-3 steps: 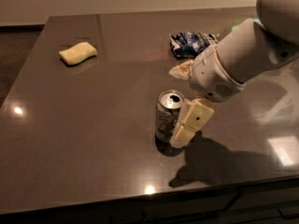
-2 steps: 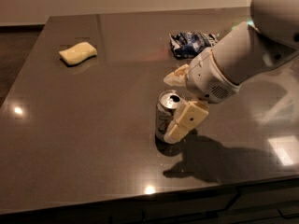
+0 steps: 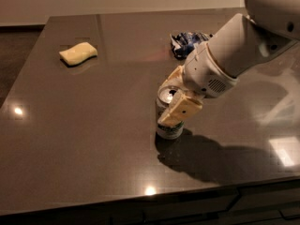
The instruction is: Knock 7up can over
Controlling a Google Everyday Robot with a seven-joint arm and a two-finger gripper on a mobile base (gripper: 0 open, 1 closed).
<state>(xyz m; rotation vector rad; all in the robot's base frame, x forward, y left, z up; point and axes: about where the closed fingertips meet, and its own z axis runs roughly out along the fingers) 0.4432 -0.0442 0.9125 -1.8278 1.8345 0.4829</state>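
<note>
The 7up can (image 3: 168, 128) stands upright on the dark table (image 3: 93, 125), right of centre toward the front. Its silver top shows; the body is white-silver with green print. My gripper (image 3: 175, 94) comes in from the right on a white arm. It is partly closed and closing, with its cream fingers on either side of the can's upper part. The near finger (image 3: 181, 109) lies across the can's front right side. The far finger (image 3: 172, 77) is just behind the top. I cannot tell whether the fingers touch the can.
A pale yellow sponge (image 3: 78, 53) lies at the back left. A dark blue snack bag (image 3: 187, 42) lies at the back, behind my arm. The table's front edge runs just below the can's shadow.
My gripper has moved left, from beside the can to having its fingers around the can's top. The can still stands upright in the same place.
</note>
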